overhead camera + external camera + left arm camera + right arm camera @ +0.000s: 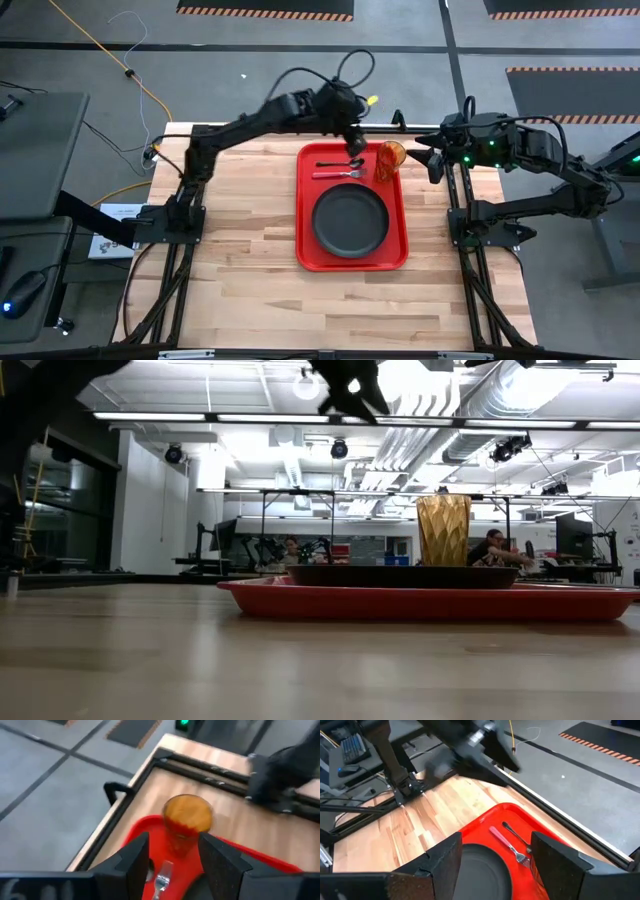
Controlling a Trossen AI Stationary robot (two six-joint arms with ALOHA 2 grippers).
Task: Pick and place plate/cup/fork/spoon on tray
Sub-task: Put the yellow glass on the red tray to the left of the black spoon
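The red tray (304, 200) lies on the wooden table. On it rest the dark plate (349, 221) at the near end, the amber cup (390, 158) upright at the far right corner, and the red-handled fork (338, 174) and dark spoon (333, 163) side by side at the far end. My left gripper (353, 140) is open and empty above the tray's far end, to the left of the cup (187, 820). My right gripper (432, 160) is open and empty just off the tray's right edge, beside the cup.
Black frame rails (250, 130) run along the table's far, left and right edges. Bare wood (240, 240) lies left of the tray and toward the near edge. People sit at desks in the room behind (495, 548).
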